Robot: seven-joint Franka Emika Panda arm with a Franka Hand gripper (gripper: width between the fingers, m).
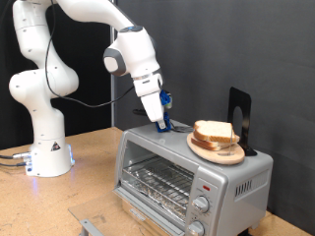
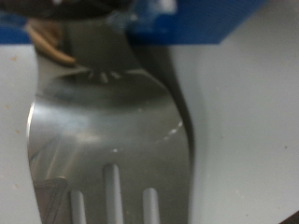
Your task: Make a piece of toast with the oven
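Note:
The silver toaster oven (image 1: 187,175) stands on the table, its glass door open and the wire rack showing. Two slices of bread lie stacked on a round wooden plate (image 1: 220,153) on top of the oven. My gripper (image 1: 163,122) reaches down onto the oven's top, at the exterior view's left of the plate. In the wrist view a slotted metal spatula (image 2: 103,121) fills the picture. Its neck runs up between my blue fingers (image 2: 196,23), which are shut on it. The gripper (image 2: 117,33) is above a white surface.
A thin black upright stand (image 1: 239,116) rises behind the plate on the oven top. The oven's round knobs (image 1: 202,205) face the front. The arm's white base (image 1: 49,157) stands on the wooden table at the exterior view's left.

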